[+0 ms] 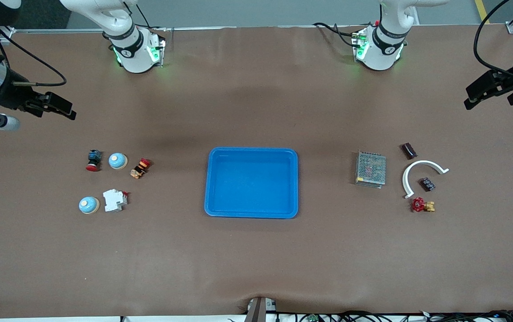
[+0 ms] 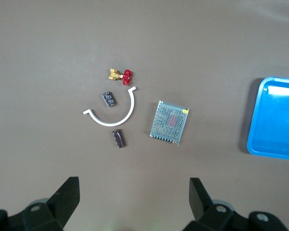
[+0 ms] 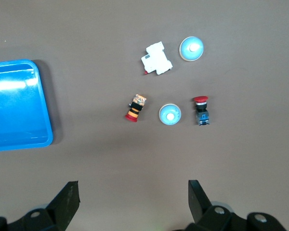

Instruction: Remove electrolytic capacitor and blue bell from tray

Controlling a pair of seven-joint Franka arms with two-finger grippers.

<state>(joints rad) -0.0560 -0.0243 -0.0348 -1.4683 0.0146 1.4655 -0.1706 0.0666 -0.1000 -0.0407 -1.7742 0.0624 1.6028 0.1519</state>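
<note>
Two pale blue bells stand at the right arm's end of the table, one (image 1: 117,161) (image 3: 170,115) between a red push button and a striped part, the other (image 1: 89,205) (image 3: 191,49) nearer the front camera beside a white breaker. The capacitor (image 1: 409,150) (image 2: 118,138), a small dark brown part, lies at the left arm's end of the table, just outside a white arc. My right gripper (image 1: 66,107) (image 3: 133,187) hangs open and empty above the bare table by the bells. My left gripper (image 1: 473,96) (image 2: 133,185) hangs open and empty above the table by the capacitor.
A blue tray (image 1: 252,150) (image 2: 253,144) (image 3: 44,101) sits mid-table. By the bells: a red push button (image 1: 93,161), a striped part (image 1: 140,168), a white breaker (image 1: 114,200). By the capacitor: a metal mesh box (image 1: 370,169), a white arc (image 1: 419,166), a black chip (image 1: 427,184), a red valve (image 1: 421,205).
</note>
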